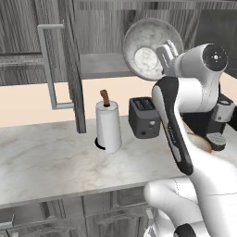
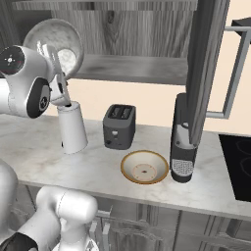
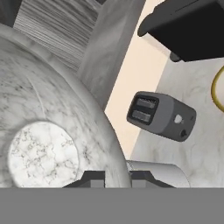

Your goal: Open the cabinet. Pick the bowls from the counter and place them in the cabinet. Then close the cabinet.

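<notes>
Jaws clamped on the speckled bowl's (image 1: 147, 48) rim; bowl tipped sideways before the cabinet (image 2: 137, 68) shelf.

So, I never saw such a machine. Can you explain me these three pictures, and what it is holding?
It is a white robot arm with a two-finger gripper, standing in a simulated kitchen. Two pictures come from cameras on its base, behind the arm, one to its left and one to its right. The third comes from a camera on the hand itself. The gripper is shut on the rim of the grey bowl, lifted and tilted near the shelf of the open cabinet. On the counter stand a paper towel roll, a toaster, a coffee machine and the tan bowl.
</notes>
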### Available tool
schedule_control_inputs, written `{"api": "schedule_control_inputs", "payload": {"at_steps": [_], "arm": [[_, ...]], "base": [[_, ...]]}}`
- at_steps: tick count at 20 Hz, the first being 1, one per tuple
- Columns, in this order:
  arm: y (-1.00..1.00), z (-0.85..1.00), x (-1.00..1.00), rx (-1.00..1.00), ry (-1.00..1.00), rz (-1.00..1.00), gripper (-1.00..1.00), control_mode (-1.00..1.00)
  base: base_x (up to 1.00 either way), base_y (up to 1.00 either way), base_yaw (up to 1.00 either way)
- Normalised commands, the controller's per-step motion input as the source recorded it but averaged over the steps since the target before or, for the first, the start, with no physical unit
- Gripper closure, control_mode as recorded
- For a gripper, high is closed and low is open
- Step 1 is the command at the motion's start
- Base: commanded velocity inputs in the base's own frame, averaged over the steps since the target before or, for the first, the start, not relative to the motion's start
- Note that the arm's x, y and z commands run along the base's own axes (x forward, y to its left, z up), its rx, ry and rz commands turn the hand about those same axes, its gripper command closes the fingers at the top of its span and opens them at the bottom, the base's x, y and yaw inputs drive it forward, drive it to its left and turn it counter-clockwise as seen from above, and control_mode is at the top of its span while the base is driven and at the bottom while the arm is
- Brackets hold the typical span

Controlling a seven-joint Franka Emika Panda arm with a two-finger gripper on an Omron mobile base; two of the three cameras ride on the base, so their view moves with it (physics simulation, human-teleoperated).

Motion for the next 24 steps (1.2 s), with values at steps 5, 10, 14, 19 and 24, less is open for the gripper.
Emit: {"api": "schedule_control_inputs", "payload": {"at_steps": [5, 10, 14, 19, 24], "arm": [[0.29, -0.02, 0.44, 0.0, 0.0, 0.0, 1.0, -1.0], [0.2, 0.0, 0.51, 0.0, 0.0, 0.0, 1.0, -1.0], [0.14, -0.02, 0.55, 0.0, 0.0, 0.0, 1.0, -1.0], [0.19, -0.03, 0.55, 0.0, 0.0, 0.0, 1.0, -1.0], [0.21, -0.06, 0.45, 0.0, 0.0, 0.0, 1.0, -1.0]], "base": [[0.0, 0.0, 0.0], [0.0, 0.0, 0.0], [0.0, 0.0, 0.0], [0.0, 0.0, 0.0], [0.0, 0.0, 0.0]]}}
